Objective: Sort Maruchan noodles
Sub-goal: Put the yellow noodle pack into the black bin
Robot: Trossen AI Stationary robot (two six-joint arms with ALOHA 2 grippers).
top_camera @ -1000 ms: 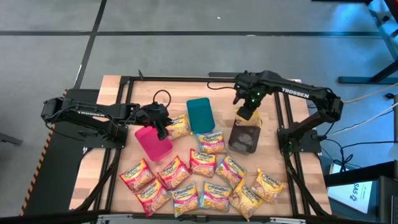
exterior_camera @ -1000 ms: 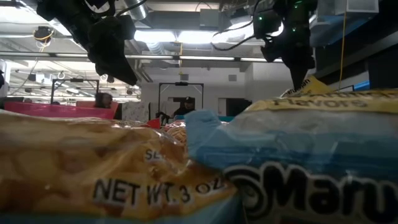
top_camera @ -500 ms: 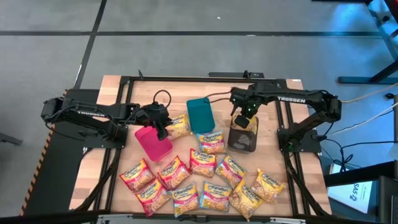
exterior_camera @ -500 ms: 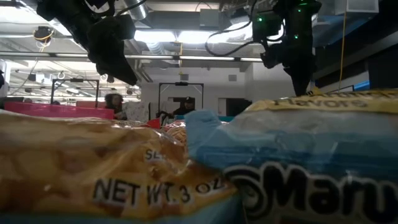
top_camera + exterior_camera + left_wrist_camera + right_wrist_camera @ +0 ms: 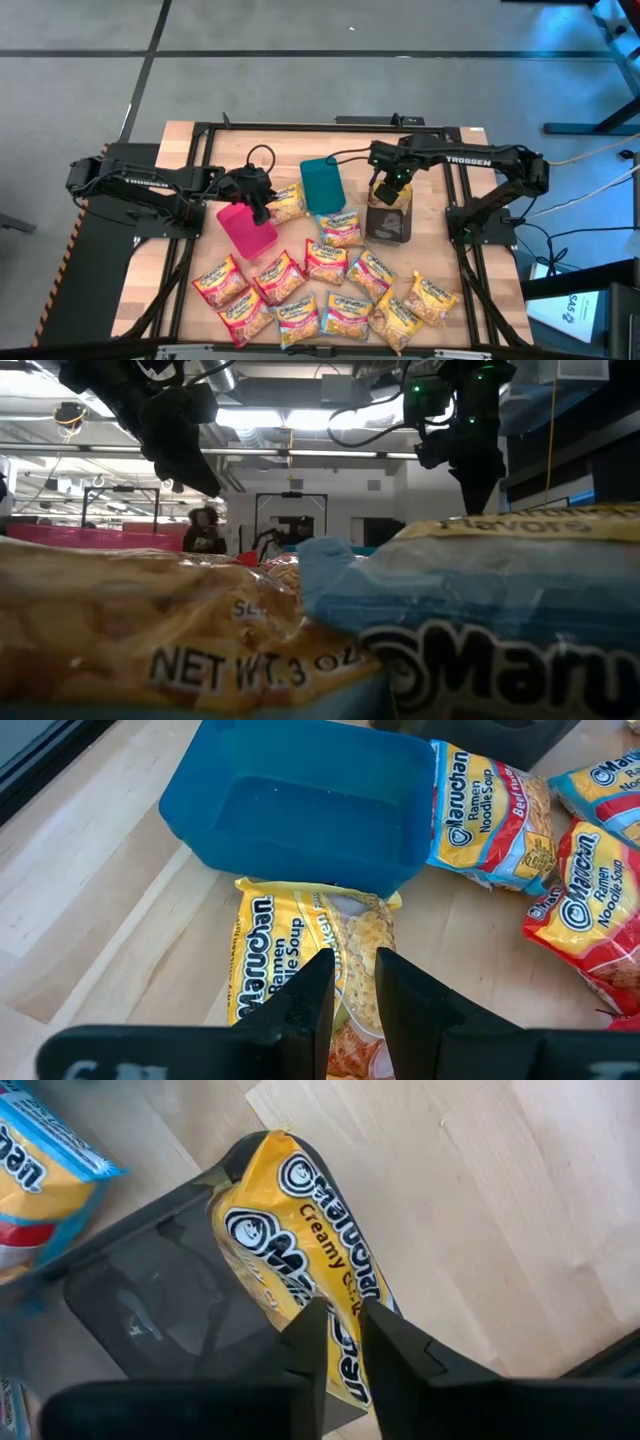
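Observation:
Many Maruchan noodles packets (image 5: 330, 285) in red, yellow and blue wrappers lie on the near half of the table. My right gripper (image 5: 342, 1335) points down over the grey bin (image 5: 388, 228), its fingers a narrow gap apart above a yellow packet (image 5: 300, 1230). That packet slants into the bin, its far end on the bin's corner rim. My left gripper (image 5: 355, 985) hovers with a narrow empty gap over another yellow packet (image 5: 300, 950), which lies flat against the teal bin (image 5: 300, 810). My right gripper stands over the near end (image 5: 345, 1355) of the yellow packet, from above, pointing down. The packet's face shows through the gap between the fingers. Whether the fingers touch it I cannot tell; they hide that end.
A pink bin (image 5: 247, 228) stands just beside the left gripper, the teal bin (image 5: 322, 184) at the middle. A beef packet (image 5: 490, 810) lies against the teal bin's other side. Bare wood lies right of the grey bin (image 5: 480, 1200). A black frame borders the table.
My right gripper has gone down and toward the table's near-left with the yellow packet. It was already over the grey bin's far end, and the packet's lower end has sunk into the bin. The left arm has kept still.

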